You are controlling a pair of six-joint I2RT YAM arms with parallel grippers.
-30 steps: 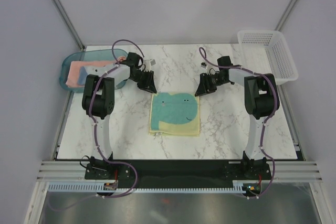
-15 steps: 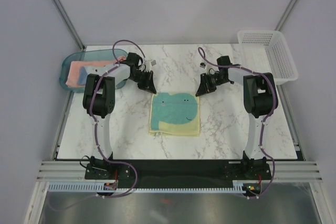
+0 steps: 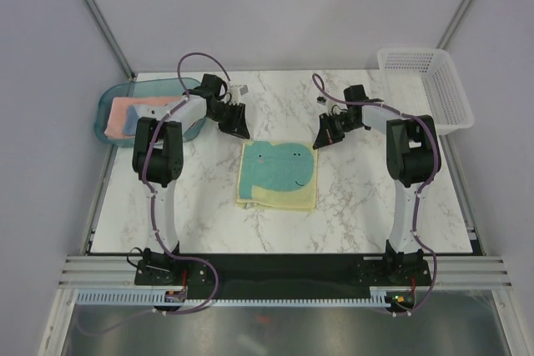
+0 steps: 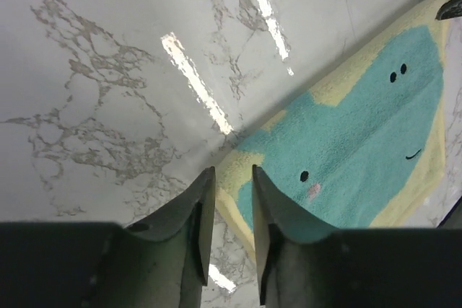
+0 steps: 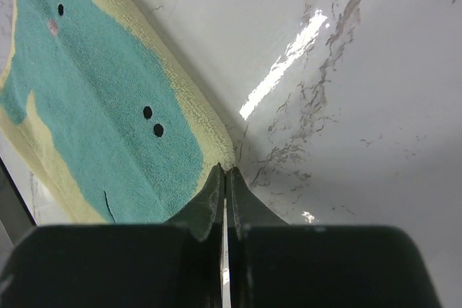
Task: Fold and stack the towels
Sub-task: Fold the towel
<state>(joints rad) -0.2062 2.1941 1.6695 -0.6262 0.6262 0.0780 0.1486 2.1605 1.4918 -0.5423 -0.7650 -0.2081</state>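
Observation:
A pale yellow towel with a teal whale panel [image 3: 278, 174] lies flat on the marble table [image 3: 359, 206] between the two arms. My left gripper [image 3: 242, 132] is at its far left corner; in the left wrist view the jaws [image 4: 232, 171] stand slightly apart, with the towel [image 4: 361, 128] corner showing in the narrow gap at the tips. My right gripper [image 3: 318, 142] is at the far right corner. Its jaws [image 5: 224, 169] are pressed together right where the towel [image 5: 94, 91] corner ends. A salmon-pink towel [image 3: 127, 112] lies in the teal tray [image 3: 106, 97], far left.
A white mesh basket [image 3: 427, 82] stands at the back right edge of the table. Both arms' cables arch over the back of the table. The left arm's upper link lies close to the tray's right rim.
The right gripper has shut at the towel's far right corner. The left jaws stay narrowly apart. Both grippers and the towel have shifted a little towards the back of the table.

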